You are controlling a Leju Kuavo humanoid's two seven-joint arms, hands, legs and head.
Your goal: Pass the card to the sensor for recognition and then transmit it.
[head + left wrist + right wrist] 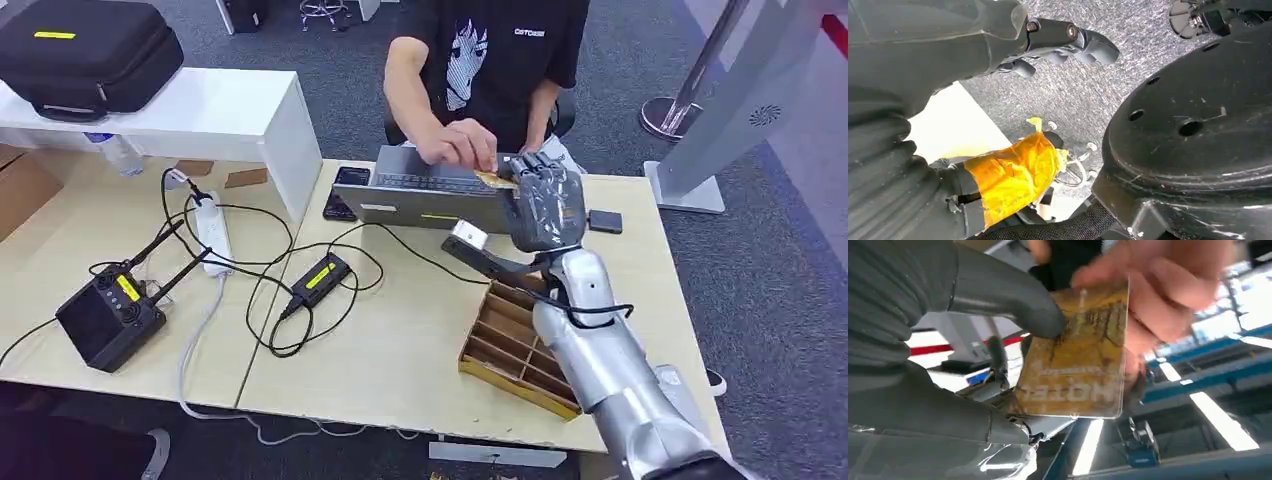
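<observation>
- The right hand (541, 203) pinches the card (1075, 365) under its thumb; a person's hand (458, 143) grips the card's far edge.
- The left hand (1013, 175) is partly hidden; it is open and empty.

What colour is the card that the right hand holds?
Golden brown, with pale lettering; the card shows best in the right wrist view.

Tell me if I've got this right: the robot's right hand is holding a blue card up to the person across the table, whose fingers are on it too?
Nearly. The card is golden yellow, not blue; the right wrist view shows it plainly. The rest holds: the right hand holds it up to the person across the table, whose hand is on it too.
</observation>
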